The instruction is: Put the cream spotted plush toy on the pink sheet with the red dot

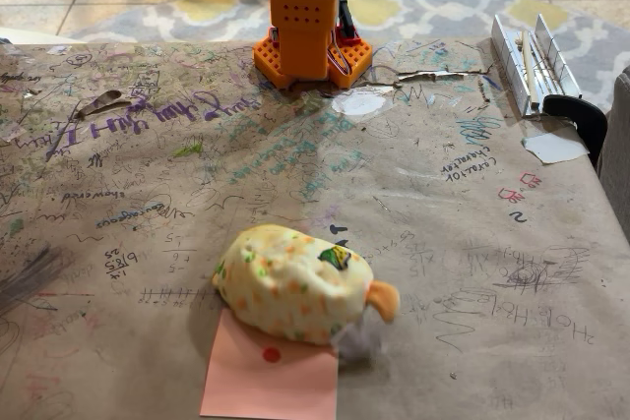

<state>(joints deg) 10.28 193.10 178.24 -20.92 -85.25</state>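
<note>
Cream spotted plush toy (pixel 295 282) overlaps pink sheet's (pixel 271 381) far edge; pincer's state untellable.

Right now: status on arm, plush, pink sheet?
Arm base at table's far edge; gripper out of frame. Plush lying across pink sheet's top edge, red dot uncovered. Nothing in the way nearby.

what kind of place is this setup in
Probably a home or hobby workspace: a table covered in scribbled brown paper, tiled floor with a patterned rug behind, and a small orange robot base standing on the table.
</note>
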